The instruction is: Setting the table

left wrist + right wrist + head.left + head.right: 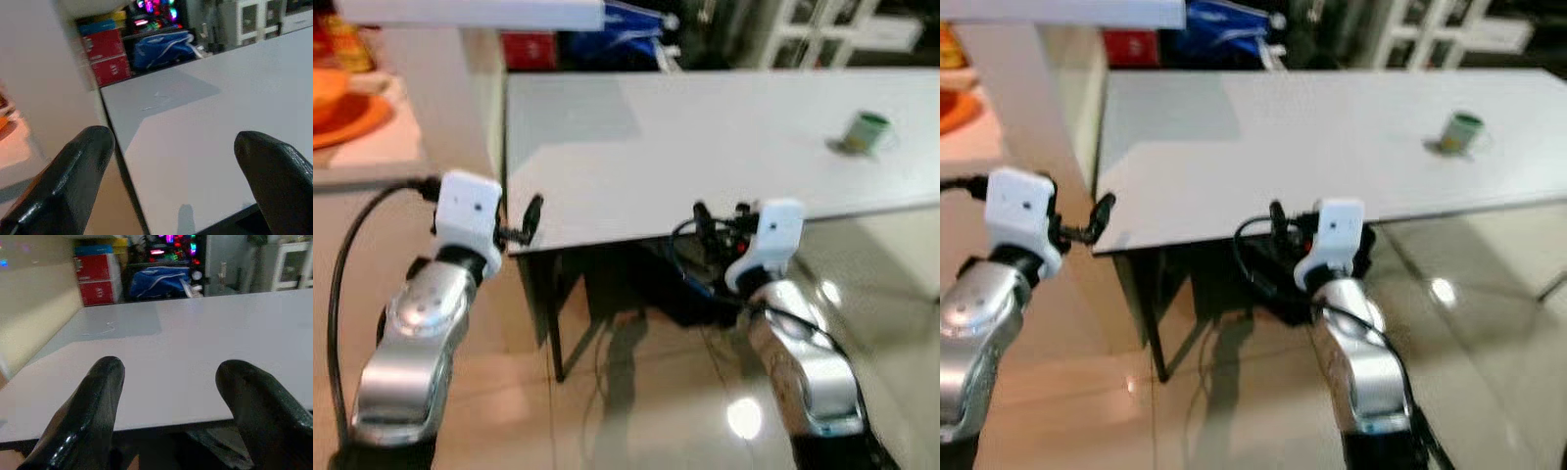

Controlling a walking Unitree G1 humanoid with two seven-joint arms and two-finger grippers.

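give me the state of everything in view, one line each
left gripper: open, holding nothing, at the table's near left corner
right gripper: open, holding nothing, at the table's near edge
cup: green, on the table's far right, apart from both grippers; upright or tipped unclear
table: bare but for the cup
orange dish: on the counter to the left

No lettering can be read on the red boxes (96, 279) beyond the counter's (195, 347) far edge; any markings on the green mug (867, 131) are too blurred to make out.

Both arms reach forward, left tool (171, 181) and right tool (171, 406) spread wide.
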